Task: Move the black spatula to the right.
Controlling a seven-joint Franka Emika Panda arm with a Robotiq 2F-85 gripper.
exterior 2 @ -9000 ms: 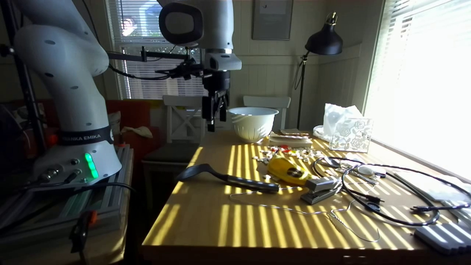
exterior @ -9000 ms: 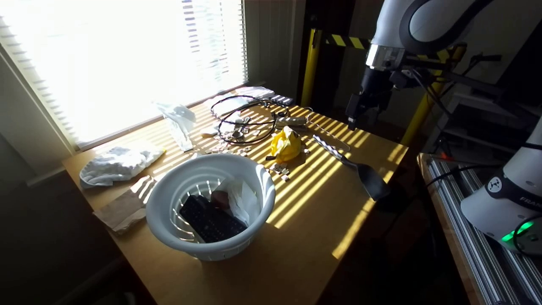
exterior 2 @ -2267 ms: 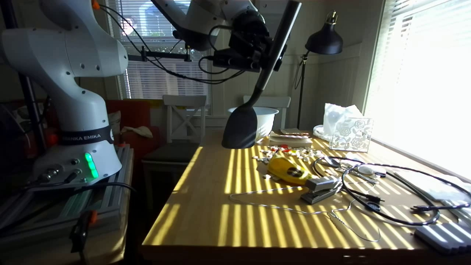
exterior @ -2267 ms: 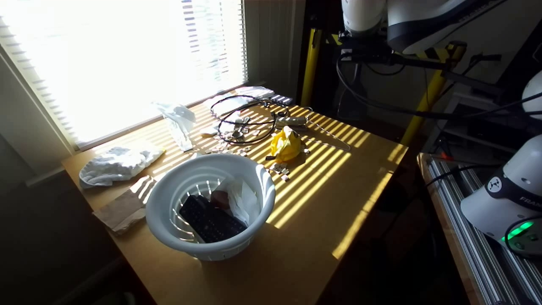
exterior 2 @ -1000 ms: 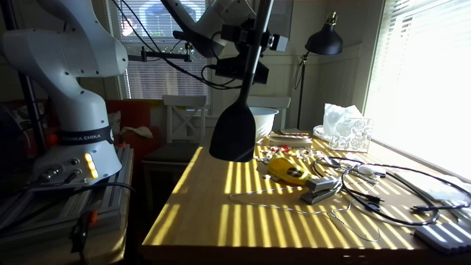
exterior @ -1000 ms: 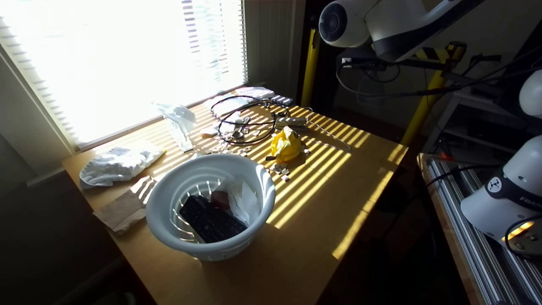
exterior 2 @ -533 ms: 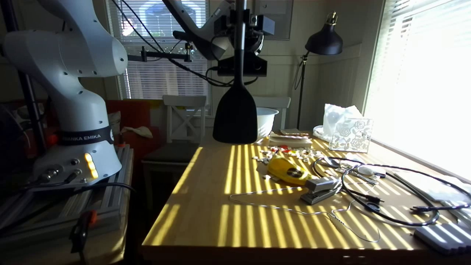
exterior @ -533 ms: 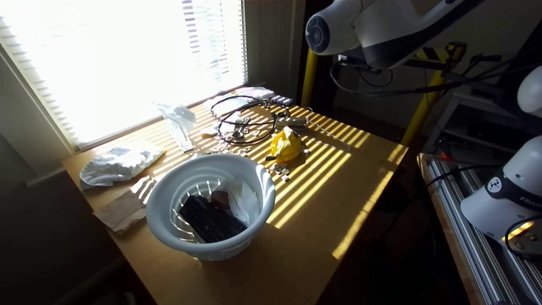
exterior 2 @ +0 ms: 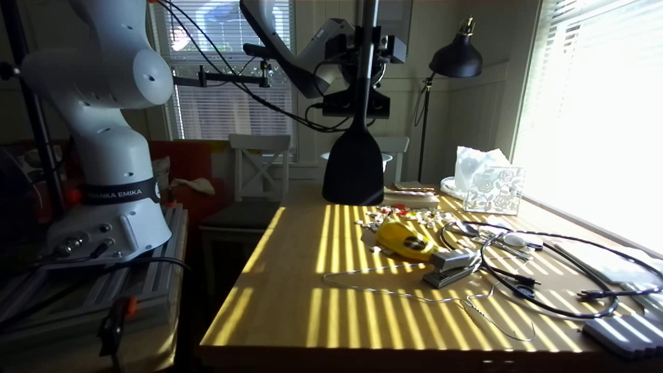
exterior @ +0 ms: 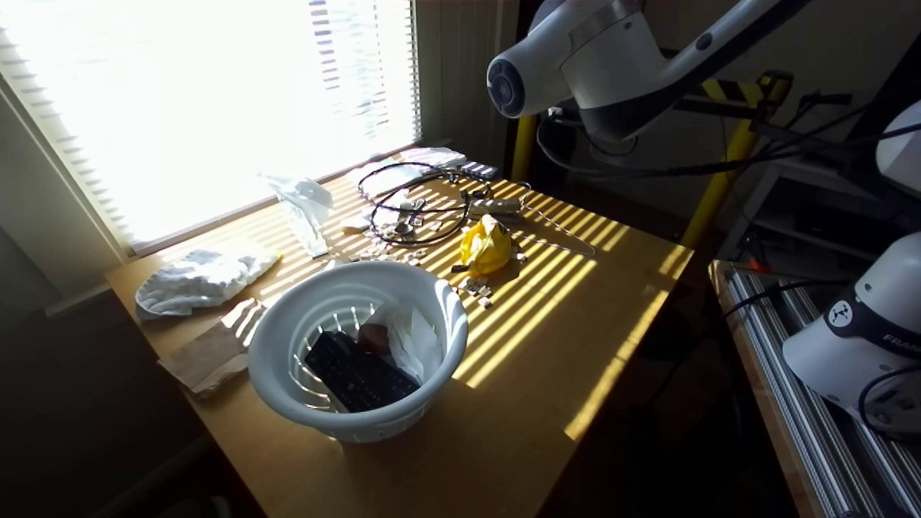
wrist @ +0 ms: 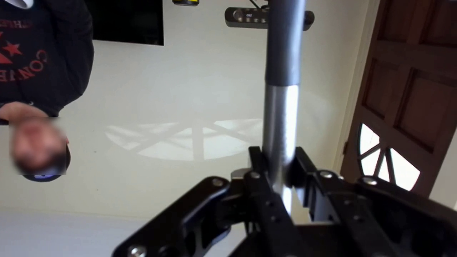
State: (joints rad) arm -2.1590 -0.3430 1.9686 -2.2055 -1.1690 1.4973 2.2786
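The black spatula hangs in the air above the table, nearly vertical, its broad black blade (exterior 2: 354, 171) pointing down in an exterior view. My gripper (exterior 2: 366, 49) is shut on its silver handle (wrist: 280, 117); in the wrist view both black fingers (wrist: 303, 160) press against the metal from either side. The handle's top runs out of that exterior view. From the opposite camera the arm's wrist (exterior: 547, 65) shows at the upper right, while gripper and spatula are hidden or out of view there.
On the table (exterior 2: 279, 311) lie a yellow bundle (exterior 2: 406, 239), a stapler (exterior 2: 453, 267), a coiled black cable (exterior 2: 549, 311) and bent wire. A pale colander (exterior: 266, 360) holds a keyboard. A lace-patterned tissue box (exterior 2: 494, 189) stands by the window. The wrist view includes a person (wrist: 43, 71).
Earlier the spatula lay on the table with my gripper above it. It was lifted, swung from tilted to near vertical, and has just shifted right in an exterior view.
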